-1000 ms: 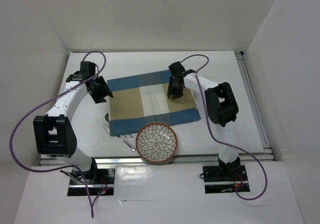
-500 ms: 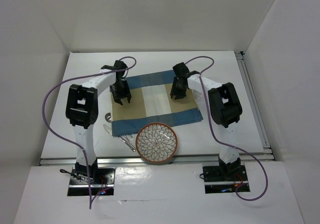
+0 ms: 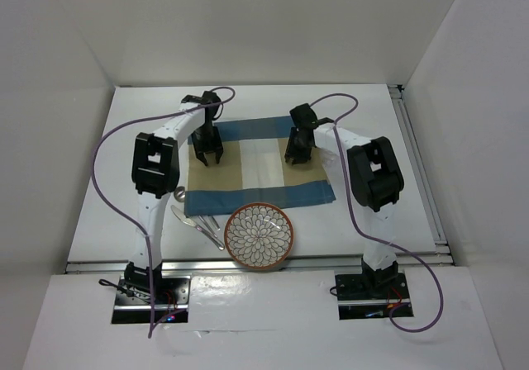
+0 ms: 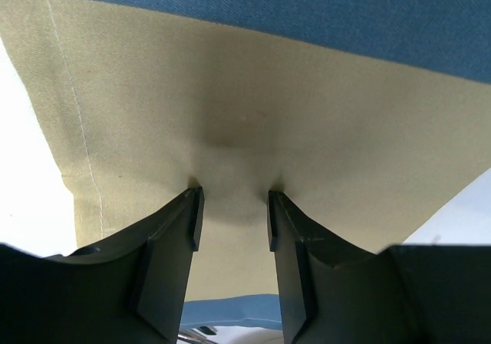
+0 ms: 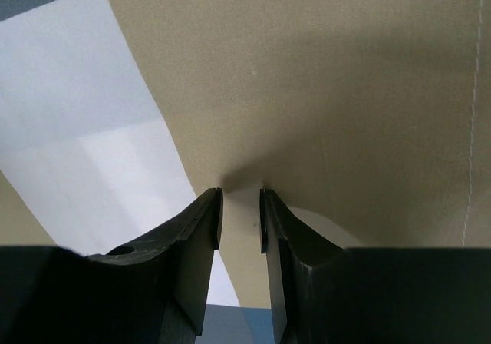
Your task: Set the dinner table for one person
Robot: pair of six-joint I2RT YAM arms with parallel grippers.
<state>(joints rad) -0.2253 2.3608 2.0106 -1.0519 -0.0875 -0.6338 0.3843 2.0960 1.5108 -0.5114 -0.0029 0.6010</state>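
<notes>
The desk [image 3: 364, 114] is a large, flat, matte white rectangle, lying level and filling most of the floor of a white-walled enclosure. In the top view its far edge meets the back wall and its left edge runs close along the left wall. A silvery metal rail [image 3: 420, 172] borders its right edge from the far corner down to the near one, and a similar metal strip runs along its near edge. Much of the surface is bare white; the middle is covered by a blue-and-tan placemat [image 3: 258, 192], and a patterned bowl [image 3: 259, 235] and some cutlery [image 3: 198, 221] lie toward the near edge.
</notes>
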